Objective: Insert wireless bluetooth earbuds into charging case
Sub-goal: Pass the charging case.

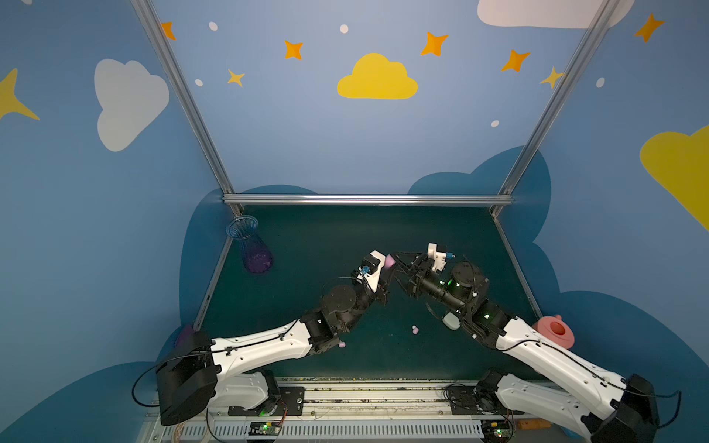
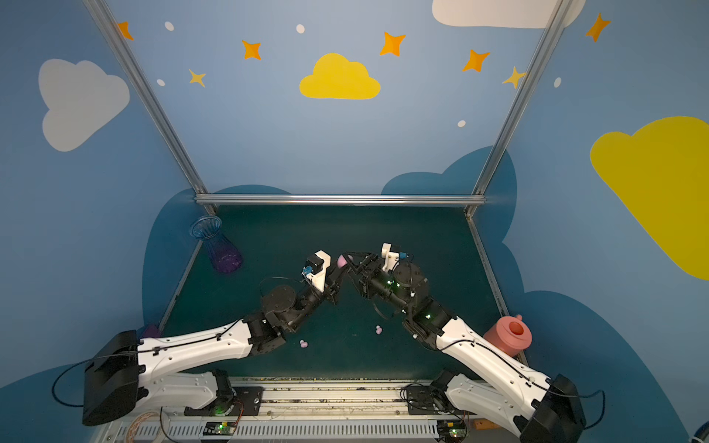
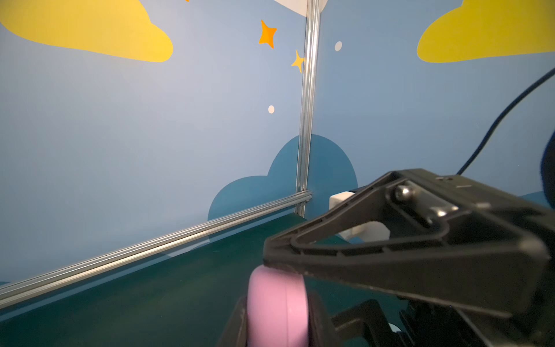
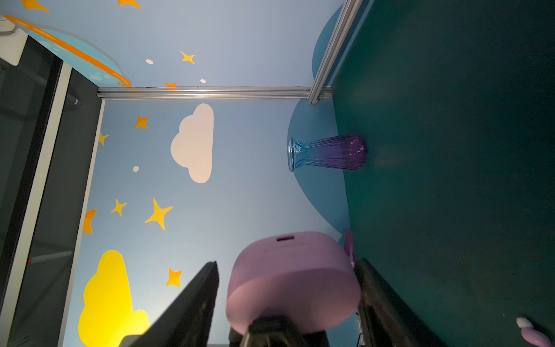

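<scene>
— What fills most of the top views?

— The blue walls. The dark green desk [image 1: 345,237] lies bare toward the back rail, and the two arms meet above its middle. A blue-purple vase [image 1: 251,249] stands left of centre by the side rail. A pink pot [image 1: 556,331] sits at the desk's right edge, lower right of the frame.

— And the case?

— The pink case [image 1: 389,261] is up off the desk, pinched in the left claw [image 3: 277,321], which is closed tight on it. Its long axis runs across the right claw [image 4: 286,266], from finger to finger, and a small dark slot shows on it. That claw straddles the case with its jaws parted. One finger [image 4: 195,294] stands clear and the other [image 4: 378,300] is just beside it; whether it touches, I can't tell. A pale case [image 1: 451,320] is half hidden under the right arm.

— The small bits?

— One pink earbud [image 1: 415,330] lies below centre, between the arms. Another earbud [image 1: 342,345] is tucked against the left arm. Which way they point is too small to tell.
</scene>
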Action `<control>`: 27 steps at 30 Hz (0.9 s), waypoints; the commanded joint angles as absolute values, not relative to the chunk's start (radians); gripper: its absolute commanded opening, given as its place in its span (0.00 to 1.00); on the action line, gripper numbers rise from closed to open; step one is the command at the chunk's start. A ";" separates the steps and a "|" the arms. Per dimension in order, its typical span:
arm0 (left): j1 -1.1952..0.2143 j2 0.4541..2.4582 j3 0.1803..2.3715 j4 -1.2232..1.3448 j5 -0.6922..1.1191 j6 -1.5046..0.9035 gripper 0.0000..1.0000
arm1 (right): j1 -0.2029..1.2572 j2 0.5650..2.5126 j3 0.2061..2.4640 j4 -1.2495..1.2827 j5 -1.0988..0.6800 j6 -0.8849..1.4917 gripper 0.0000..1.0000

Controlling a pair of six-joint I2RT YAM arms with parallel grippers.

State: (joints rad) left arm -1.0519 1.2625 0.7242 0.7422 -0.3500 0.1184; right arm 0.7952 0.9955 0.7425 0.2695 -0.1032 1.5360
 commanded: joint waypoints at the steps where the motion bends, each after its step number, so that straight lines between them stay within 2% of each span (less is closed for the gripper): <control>1: -1.055 1.262 0.746 0.752 -0.330 0.108 0.03 | 0.801 1.007 0.783 0.334 -0.122 1.525 0.66; 9: -1.055 1.258 0.744 0.743 -0.336 0.104 0.04 | 0.801 1.010 0.781 0.321 -0.131 1.525 0.52; 10: -1.054 1.256 0.744 0.737 -0.339 0.100 0.13 | 0.799 1.003 0.779 0.310 -0.126 1.525 0.51; 13: -1.054 1.242 0.750 0.693 -0.357 0.082 0.62 | 0.796 0.964 0.767 0.229 -0.090 1.508 0.50; 15: -1.050 1.228 0.762 0.616 -0.370 0.061 0.81 | 0.786 0.929 0.759 0.154 -0.073 1.477 0.50; 17: -1.042 1.213 0.764 0.537 -0.405 0.018 0.94 | 0.765 0.900 0.755 0.065 -0.079 1.445 0.49; 19: -1.031 1.186 0.752 0.457 -0.413 -0.026 0.99 | 0.730 0.880 0.750 -0.009 -0.117 1.419 0.48; 23: -0.984 1.102 0.717 0.313 -0.331 -0.111 1.00 | 0.652 0.861 0.777 -0.169 -0.222 1.338 0.47; 27: -0.904 1.022 0.727 0.135 -0.130 -0.110 1.00 | 0.567 0.893 0.850 -0.349 -0.386 1.202 0.45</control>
State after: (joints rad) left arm -0.9398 1.0626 0.7223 0.3038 -0.2661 -0.0795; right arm 0.6022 0.8837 0.7788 -0.1768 -0.2497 1.3285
